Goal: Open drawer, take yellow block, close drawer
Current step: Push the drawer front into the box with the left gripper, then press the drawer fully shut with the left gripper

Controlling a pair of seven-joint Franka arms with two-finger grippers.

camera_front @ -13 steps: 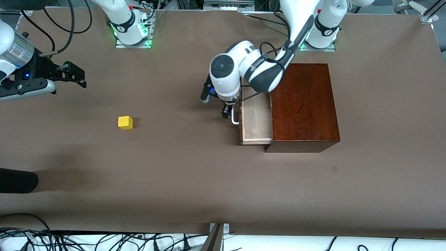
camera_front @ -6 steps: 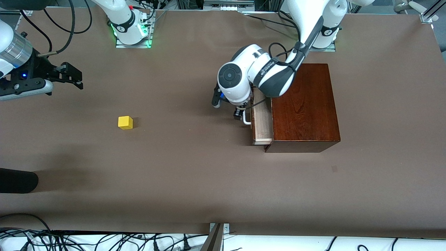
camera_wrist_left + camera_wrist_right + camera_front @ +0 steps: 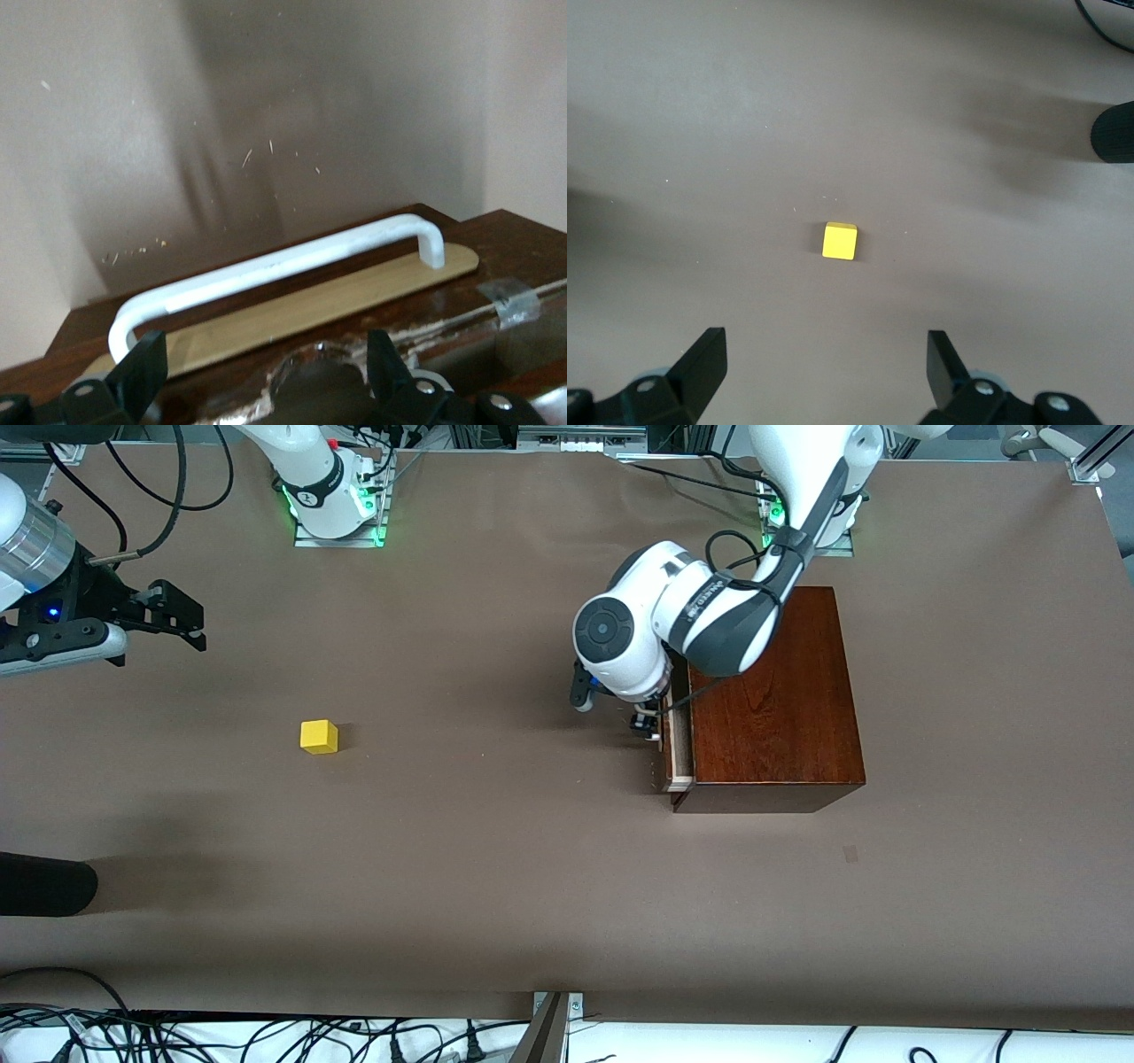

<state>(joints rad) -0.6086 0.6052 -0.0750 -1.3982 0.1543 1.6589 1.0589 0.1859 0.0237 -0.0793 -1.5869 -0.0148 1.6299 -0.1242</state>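
Observation:
The dark wooden box [image 3: 771,691] stands at the left arm's end of the table. Its drawer [image 3: 680,735] sticks out only a thin pale sliver. My left gripper [image 3: 645,722] is open and empty, low against the drawer's front beside the white handle [image 3: 660,731]. In the left wrist view the handle [image 3: 283,266] lies just ahead of my left gripper [image 3: 263,367], over the dark front [image 3: 505,243]. The yellow block [image 3: 319,737] sits on the bare table toward the right arm's end. My right gripper [image 3: 177,615] is open and empty in the air; in its wrist view the block [image 3: 840,241] lies below my right gripper [image 3: 824,363].
A dark rounded object [image 3: 44,884] lies at the table's edge at the right arm's end, nearer the front camera than the block; it also shows in the right wrist view [image 3: 1112,131]. Cables [image 3: 266,1036] run along the near edge. The arm bases [image 3: 332,496] stand along the back.
The drawer has slid most of the way into the box, with my left gripper moving along against its front. My right gripper has drifted slightly outward. The block has not moved.

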